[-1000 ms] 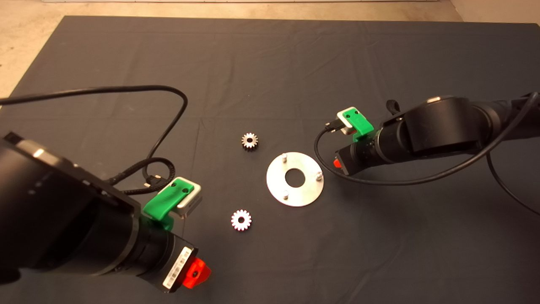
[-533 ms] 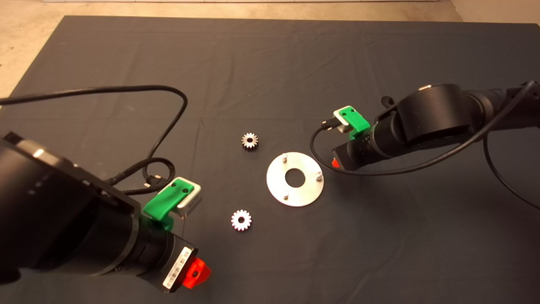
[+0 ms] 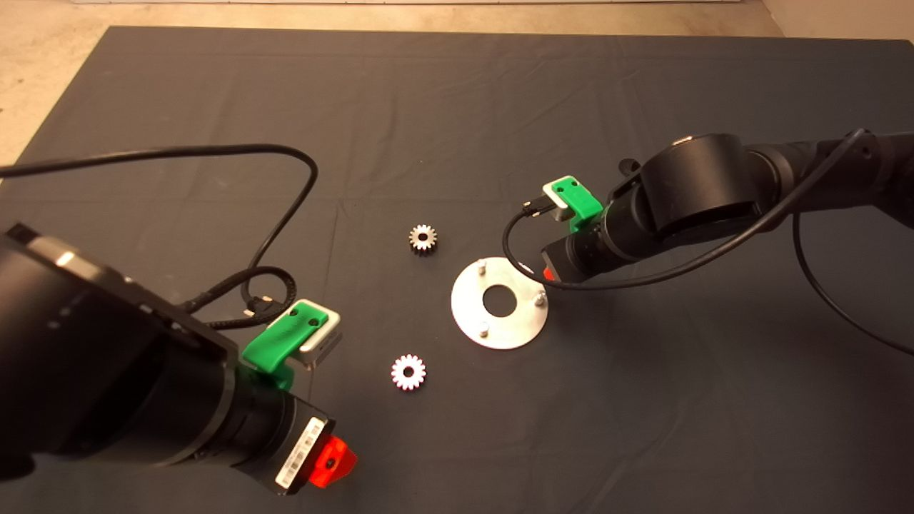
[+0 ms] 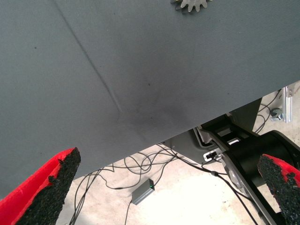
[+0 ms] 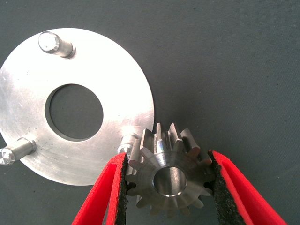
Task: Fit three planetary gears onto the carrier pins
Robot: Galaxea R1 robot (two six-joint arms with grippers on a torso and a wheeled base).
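A dark, creased cloth mat [image 3: 457, 128] carries a flat round silver metal disc [image 3: 468, 314] with a large centre hole and three short upright silver pegs [image 5: 55, 43]. The right gripper [image 5: 168, 187], at the disc's edge, pinches a toothed silvery-grey spur gear [image 5: 168, 176] between gritty black pads, beside one peg. Two similar gears [image 3: 423, 238] lie loose on the mat. The left gripper [image 4: 164, 187], fingers spread wide, hangs over the mat's near edge.

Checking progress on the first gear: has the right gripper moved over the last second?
Yes. The right gripper moved leftward toward the disc, now over its edge.
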